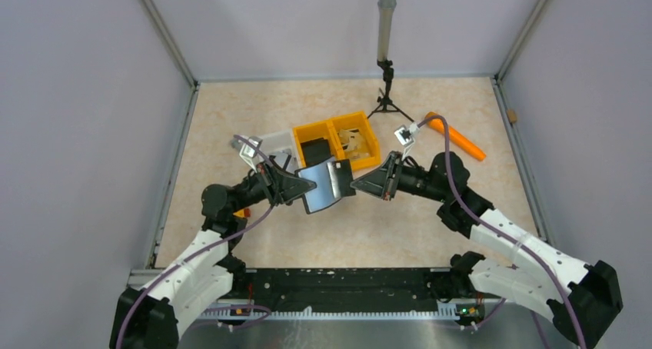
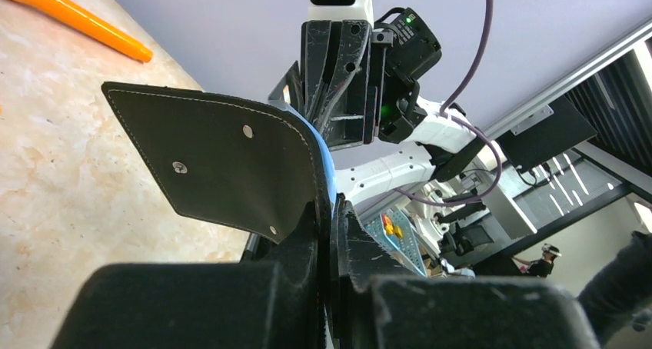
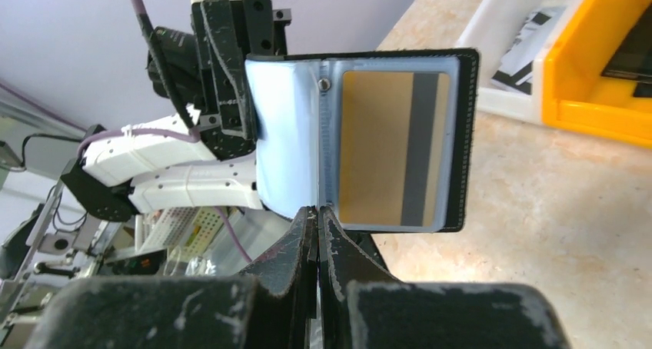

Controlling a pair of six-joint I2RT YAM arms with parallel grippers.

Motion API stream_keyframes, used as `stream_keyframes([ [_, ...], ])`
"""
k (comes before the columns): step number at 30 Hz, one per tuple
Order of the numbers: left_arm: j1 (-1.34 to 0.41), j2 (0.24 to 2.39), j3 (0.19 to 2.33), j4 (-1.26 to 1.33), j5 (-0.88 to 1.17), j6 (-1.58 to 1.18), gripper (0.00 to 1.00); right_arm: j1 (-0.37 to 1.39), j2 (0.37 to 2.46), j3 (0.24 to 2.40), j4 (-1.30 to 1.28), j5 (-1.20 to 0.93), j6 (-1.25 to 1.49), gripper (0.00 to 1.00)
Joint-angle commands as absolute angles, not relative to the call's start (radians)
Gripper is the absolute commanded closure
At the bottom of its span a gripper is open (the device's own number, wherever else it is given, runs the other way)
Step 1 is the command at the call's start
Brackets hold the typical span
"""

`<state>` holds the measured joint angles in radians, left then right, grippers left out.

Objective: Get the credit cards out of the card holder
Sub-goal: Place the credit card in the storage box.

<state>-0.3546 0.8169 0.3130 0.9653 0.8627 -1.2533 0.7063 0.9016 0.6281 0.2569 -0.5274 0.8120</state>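
The card holder (image 1: pixel 323 187) hangs open in the air between my two grippers, above the middle of the table. My left gripper (image 1: pixel 300 189) is shut on its left side; the left wrist view shows the black outer leather (image 2: pixel 215 157) with rivets clamped between my fingers (image 2: pixel 332 218). My right gripper (image 1: pixel 356 186) is shut on the holder's right side. The right wrist view shows the pale blue lining (image 3: pixel 284 134) and a tan credit card with a grey stripe (image 3: pixel 392 149) in its clear slot. Other cards are hidden.
An orange two-part bin (image 1: pixel 360 120) stands behind the holder, with a black blocky item (image 1: pixel 314 151) in its left part. A white tray (image 1: pixel 273 143) is to its left. An orange stick (image 1: pixel 457 137) lies at the back right. A tripod with a grey tube (image 1: pixel 386 57) stands at the back.
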Motion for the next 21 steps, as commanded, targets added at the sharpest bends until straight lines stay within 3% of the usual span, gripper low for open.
stream_keyframes([
  [1, -0.345, 0.758, 0.332, 0.886, 0.830, -1.195, 1.00, 0.671, 0.862, 0.630, 0.230, -0.516, 0.778, 1.00],
  [10, -0.344, 0.684, 0.428, 0.495, 0.764, -0.971, 1.00, 0.665, 0.904, 0.627, 0.275, -0.506, 0.790, 1.00],
  [15, -0.344, 0.621, 0.565, 0.007, 0.552, -0.705, 1.00, 0.666, 0.925, 0.632, 0.237, -0.379, 0.748, 1.00],
  [21, -0.343, 0.591, 0.716, -0.335, 0.338, -0.541, 1.00, 0.666, 1.042, 0.695, 0.228, -0.308, 0.661, 1.00],
])
